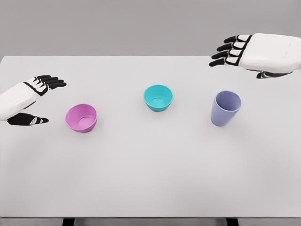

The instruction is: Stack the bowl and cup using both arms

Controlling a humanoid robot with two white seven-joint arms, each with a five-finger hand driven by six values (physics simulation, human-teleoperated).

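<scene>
Hands first: your left hand (33,96) hangs low at its own edge of the table (150,179) with fingers spread and thumb dropped away, gripping nothing. Your right hand (249,54) is raised higher and further back on its side, fingers loosely extended, also empty.

Just beside your left hand, on the side its fingertips aim toward, the pink bowl (81,117) stands upright, apart from your thumb and not touched. Below your right hand and a little nearer you, the lavender cup (225,108) stands upright too, well clear of your palm. Between the two hands, about midway and apart from both, the teal bowl (158,97) sits with its mouth up. None of the three touches another, so nothing is stacked yet.

By the look of it, you are in the reach step, each hand lining up on the thing closest to it. The next move calls for closing the small gap on the left so the pink bowl's rim lands between thumb and fingers, while the right hand has to come down a good way before the cup's wall is within its grasp. Judge the cup as the riskier pick: it is tall and narrow-based, so a glancing finger could tip it. Which piece ends up as the base of the stack cannot be told from here, though the middle bowl seems a likely spot.
</scene>
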